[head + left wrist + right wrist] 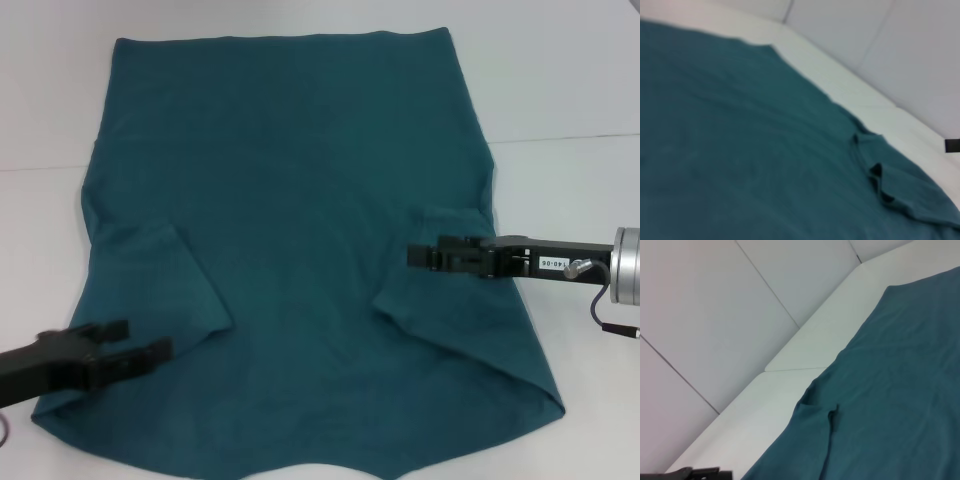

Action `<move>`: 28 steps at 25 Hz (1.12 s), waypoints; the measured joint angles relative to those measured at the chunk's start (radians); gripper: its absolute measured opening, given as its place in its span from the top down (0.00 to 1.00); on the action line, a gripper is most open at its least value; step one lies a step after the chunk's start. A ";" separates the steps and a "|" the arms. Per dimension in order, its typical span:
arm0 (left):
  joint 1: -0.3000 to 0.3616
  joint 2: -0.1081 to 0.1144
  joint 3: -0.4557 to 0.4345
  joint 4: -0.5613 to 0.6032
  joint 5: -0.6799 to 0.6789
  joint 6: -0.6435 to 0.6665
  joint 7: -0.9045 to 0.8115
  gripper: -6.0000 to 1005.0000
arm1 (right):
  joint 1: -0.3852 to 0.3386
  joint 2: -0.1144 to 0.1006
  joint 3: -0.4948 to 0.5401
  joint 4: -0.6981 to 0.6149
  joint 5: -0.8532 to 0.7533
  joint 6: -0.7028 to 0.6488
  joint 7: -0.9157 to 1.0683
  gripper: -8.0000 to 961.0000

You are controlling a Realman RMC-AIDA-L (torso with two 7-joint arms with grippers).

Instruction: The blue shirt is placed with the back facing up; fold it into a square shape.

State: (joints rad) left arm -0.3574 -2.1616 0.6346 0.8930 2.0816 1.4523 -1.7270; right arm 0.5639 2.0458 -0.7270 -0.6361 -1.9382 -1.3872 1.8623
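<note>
The blue shirt (300, 200) lies spread flat on the white table, plain side up, with its straight hem at the far end. Both sleeves are folded inward onto the body, the left sleeve (170, 290) and the right sleeve (440, 310). My left gripper (150, 338) is open and holds nothing, low over the shirt's near left corner. My right gripper (410, 257) hovers above the folded right sleeve, reaching in from the right. The teal cloth (740, 150) fills the left wrist view, with a wrinkled fold (880, 180). The right wrist view shows the shirt's edge (900, 390).
The white table (560, 90) reaches past the shirt on the far side and on both sides, with a seam (560, 138) across it. Grey wall panels (715, 315) stand behind the table. The shirt's near edge reaches the bottom of the head view.
</note>
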 joint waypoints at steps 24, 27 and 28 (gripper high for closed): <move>0.006 0.054 -0.340 0.050 0.361 0.115 -0.245 0.11 | -0.022 -0.024 0.024 0.002 0.007 -0.015 0.024 0.03; 0.006 0.054 -0.338 0.046 0.374 0.112 -0.247 0.11 | -0.023 -0.025 0.029 0.001 0.007 -0.021 0.024 0.03; 0.006 0.054 -0.335 0.044 0.378 0.111 -0.248 0.11 | -0.023 -0.025 0.030 0.001 0.007 -0.021 0.024 0.03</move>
State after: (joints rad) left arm -0.3519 -2.1078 0.2996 0.9367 2.4593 1.5638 -1.9751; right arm 0.5405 2.0206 -0.6972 -0.6350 -1.9311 -1.4087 1.8867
